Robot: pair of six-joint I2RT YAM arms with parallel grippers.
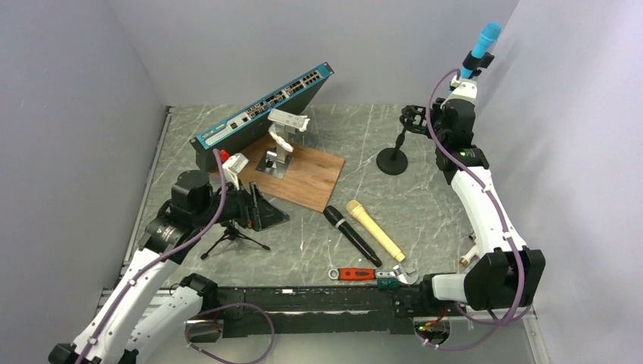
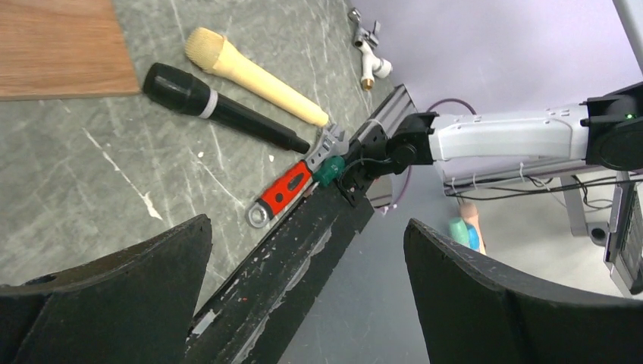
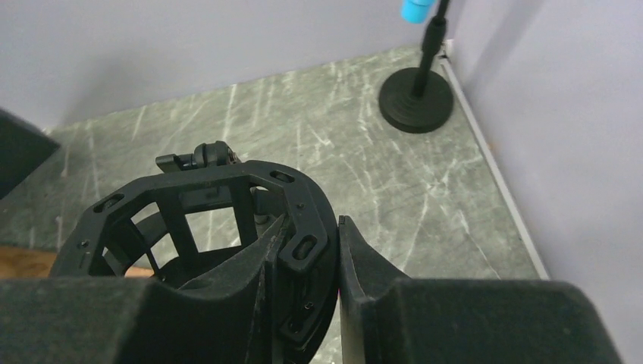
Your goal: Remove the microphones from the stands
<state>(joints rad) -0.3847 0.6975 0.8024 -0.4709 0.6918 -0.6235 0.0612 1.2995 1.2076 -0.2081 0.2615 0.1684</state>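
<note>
Two grippers differ: the right gripper (image 3: 315,227) is clamped on the rim of the black shock mount (image 3: 227,173); the left gripper (image 2: 307,224) gapes wide, holding nothing; the blue microphone (image 1: 484,42) sits clipped atop its stand (image 3: 415,98) beside the right wall (image 3: 561,114).

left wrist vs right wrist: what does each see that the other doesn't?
Left wrist only: the open left gripper, a beige microphone, a black microphone and a red-handled wrench at the table's near edge.
Right wrist only: the right gripper shut on the rim of the shock mount, and a round stand base by the wall, with the blue microphone cut off at the top.
Both: the grey marbled table.
</note>
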